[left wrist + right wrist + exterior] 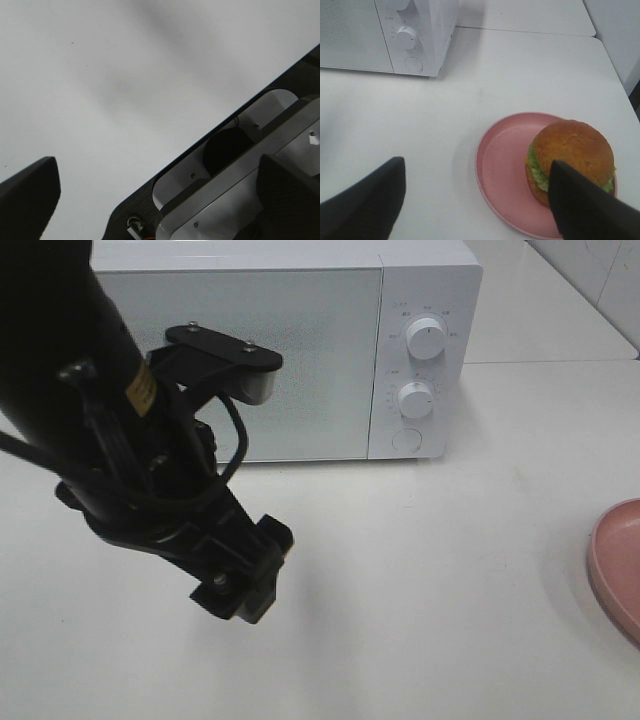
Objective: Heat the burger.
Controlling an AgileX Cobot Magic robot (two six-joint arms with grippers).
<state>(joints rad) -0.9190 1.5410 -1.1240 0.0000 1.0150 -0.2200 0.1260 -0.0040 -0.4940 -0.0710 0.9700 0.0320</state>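
The burger, with a golden-brown domed bun and green lettuce, sits on a shallow pink dish in the right wrist view. My right gripper hovers above the dish, open, with one finger over the burger's near side and nothing held. The exterior view shows only the dish's edge at the far right; the burger and right gripper are outside it. My left gripper hangs open and empty over the table in front of the microwave; in its own view the left gripper has both fingers wide apart at the table's edge.
A white microwave stands at the back with its door shut and two knobs on the right panel. It also shows in the right wrist view, microwave. The left arm's black body fills the exterior view's left side.
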